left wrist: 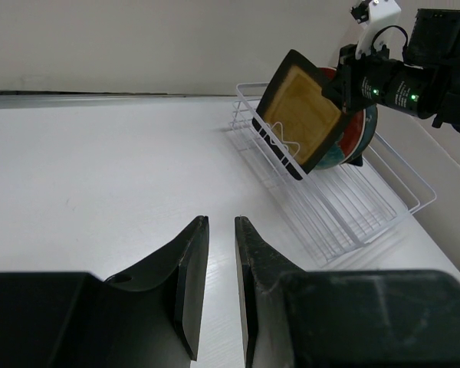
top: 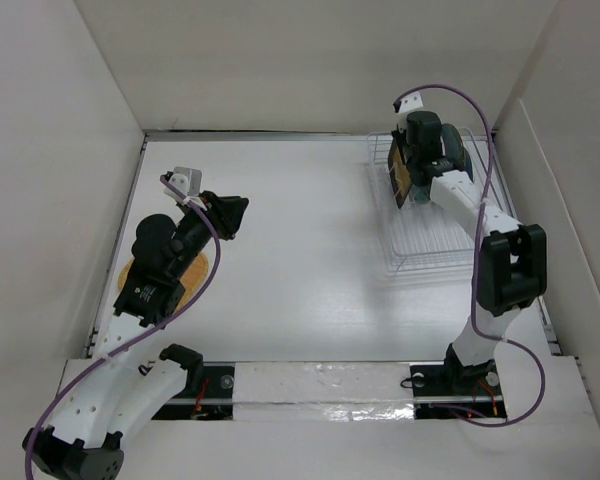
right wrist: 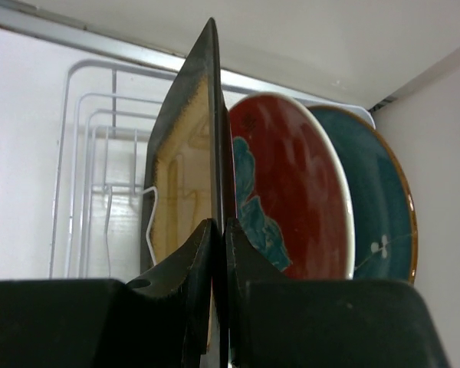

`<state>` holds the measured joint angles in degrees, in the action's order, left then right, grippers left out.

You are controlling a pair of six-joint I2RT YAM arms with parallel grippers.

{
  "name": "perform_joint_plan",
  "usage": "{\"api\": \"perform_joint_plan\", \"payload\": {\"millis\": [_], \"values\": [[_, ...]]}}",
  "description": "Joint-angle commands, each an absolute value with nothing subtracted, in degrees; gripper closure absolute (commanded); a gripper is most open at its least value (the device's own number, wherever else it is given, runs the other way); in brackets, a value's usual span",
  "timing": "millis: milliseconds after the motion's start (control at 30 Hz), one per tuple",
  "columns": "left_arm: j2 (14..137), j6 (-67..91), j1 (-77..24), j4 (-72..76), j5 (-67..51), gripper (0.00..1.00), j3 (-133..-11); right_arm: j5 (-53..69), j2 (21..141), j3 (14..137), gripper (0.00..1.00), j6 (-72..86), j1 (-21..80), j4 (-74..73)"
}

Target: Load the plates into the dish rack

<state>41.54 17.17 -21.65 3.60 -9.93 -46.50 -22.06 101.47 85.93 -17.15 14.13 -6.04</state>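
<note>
The right gripper [right wrist: 218, 230] pinches the edge of the square plate [left wrist: 303, 115], tilted over the rack [top: 430, 245] just left of the red plate [right wrist: 291, 184] and teal plate [right wrist: 376, 199] standing there. This looks like the slotting step: lower it upright between free wires, then release. The left gripper [left wrist: 221, 222] hangs empty, jaws a slit apart, with the tan plate [top: 198, 272] on the table [left wrist: 100, 169] beneath that arm.

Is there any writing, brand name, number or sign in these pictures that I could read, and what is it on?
No text can be read in any view.
Pale marking on the right arm, on its black housing: too small to read.
White mark on the teal plate: a painted motif, not letters.
Dark squiggles near the top of the red marbled plate: too blurred to tell whether they are writing.
</note>
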Motion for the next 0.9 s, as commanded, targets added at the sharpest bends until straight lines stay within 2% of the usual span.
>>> {"api": "perform_joint_plan", "payload": {"millis": [0, 267, 333, 367, 400, 433, 500, 600, 700, 767, 800, 867], "values": [[41.2, 17.8, -21.5, 6.3, -10.9, 0.82, -46.2, -24.3, 100.6, 87.5, 1.0, -18.4, 14.7, -2.5], [41.1, 17.8, -21.5, 6.4, -10.8, 0.82, -46.2, -25.2, 101.5, 86.9, 1.0, -16.4, 14.7, -2.8], [41.2, 17.8, -21.5, 6.3, -10.8, 0.82, -46.3, -26.6, 101.8, 87.8, 0.86, -15.4, 14.7, -3.7], [41.1, 17.8, -21.5, 6.3, -10.9, 0.82, -46.2, -27.1, 101.9, 88.2, 0.76, -15.0, 14.7, -4.0], [41.1, 17.8, -21.5, 6.4, -10.8, 0.82, -46.1, -27.6, 101.5, 88.5, 0.6, -14.2, 14.7, -4.4], [41.1, 17.8, -21.5, 6.4, -10.8, 0.82, -46.2, -27.4, 101.1, 88.8, 0.53, -13.7, 14.7, -4.7], [41.2, 17.8, -21.5, 6.3, -10.5, 0.82, -46.2, -25.5, 99.4, 89.0, 0.42, -12.1, 14.7, -5.4], [41.0, 17.7, -21.5, 6.2, -10.3, 0.82, -46.2, -22.9, 96.6, 89.6, 0.38, -9.5, 14.7, -6.9], [41.1, 17.6, -21.5, 6.2, -9.8, 0.82, -46.4, -20.3, 94.1, 89.4, 0.37, -6.5, 15.8, -7.4], [41.1, 17.5, -21.5, 6.2, -9.8, 0.82, -46.4, -17.2, 93.2, 89.2, 0.42, -5.1, 17.3, -7.5], [41.1, 17.5, -21.5, 6.1, -9.4, 0.82, -46.5, -16.0, 92.6, 88.4, 0.63, -3.2, 18.1, -7.2], [40.9, 17.5, -21.5, 6.0, -8.9, 0.83, -46.7, -9.6, 91.1, 87.3, 0.9, -0.5, 21.1, -5.5]]}}
